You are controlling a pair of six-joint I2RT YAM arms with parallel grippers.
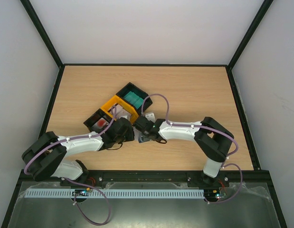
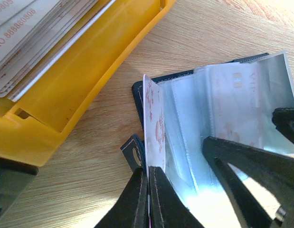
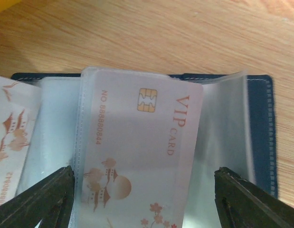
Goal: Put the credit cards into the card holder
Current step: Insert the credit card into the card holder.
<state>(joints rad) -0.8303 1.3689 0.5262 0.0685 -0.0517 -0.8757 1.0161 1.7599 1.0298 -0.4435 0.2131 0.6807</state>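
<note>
The card holder (image 3: 263, 118) lies open on the wood, navy outside, with clear sleeves (image 2: 184, 123) fanned out. One credit card (image 3: 137, 156), white with red "VIP CARD" print and a chip, sits inside a sleeve. My right gripper (image 3: 144, 171) is open, one finger on each side of that sleeve. My left gripper (image 2: 148, 170) is shut on another credit card (image 2: 154, 118), held upright on its edge at the holder's left end beside the clasp tab (image 2: 135, 154). From above, both grippers (image 1: 137, 130) meet over the holder, which is mostly hidden.
A yellow tray (image 2: 90, 61) with a stack of several more cards (image 2: 28, 33) stands just left of the holder. The top view shows that yellow tray (image 1: 114, 105) between a black tray with green contents (image 1: 133, 98) and a black tray with a red item (image 1: 99, 122).
</note>
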